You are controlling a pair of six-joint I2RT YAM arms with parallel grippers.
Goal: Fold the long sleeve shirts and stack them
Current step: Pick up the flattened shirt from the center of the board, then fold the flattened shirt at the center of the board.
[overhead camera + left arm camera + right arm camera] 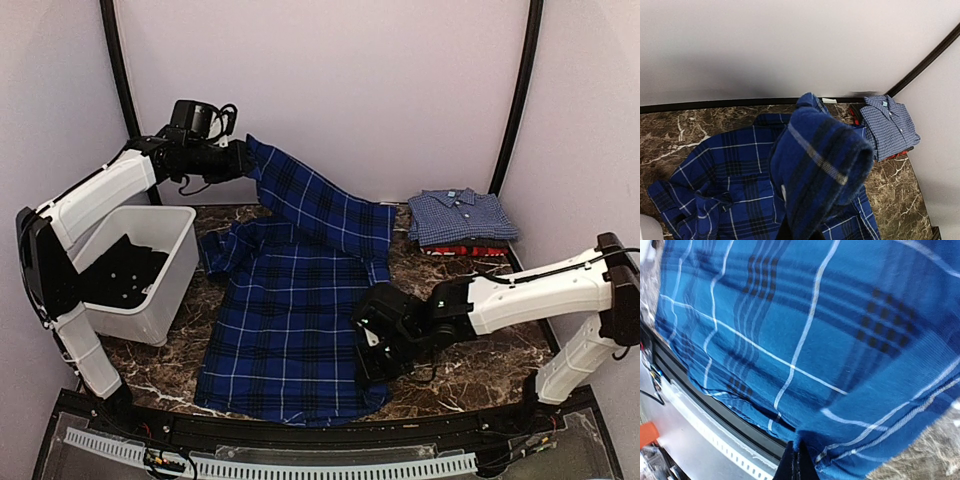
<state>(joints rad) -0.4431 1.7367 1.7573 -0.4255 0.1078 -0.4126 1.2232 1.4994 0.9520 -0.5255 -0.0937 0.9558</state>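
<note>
Pinching the plaid shirt (pixel 285 320) at two ends, I have my left gripper (pixel 245 160) clamped on its sleeve (pixel 320 205), lifted high at the far left, and my right gripper (pixel 372 350) closed tight on the hem at the near right corner; the body lies flat on the table (pixel 480 350), its long axis running far to near. The sleeve slants from my left jaws down to the far right shoulder, so laying it in looks like the left arm's job; the folded checked shirt (pixel 462 215) on the red one (pixel 465 249) sits far right.
</note>
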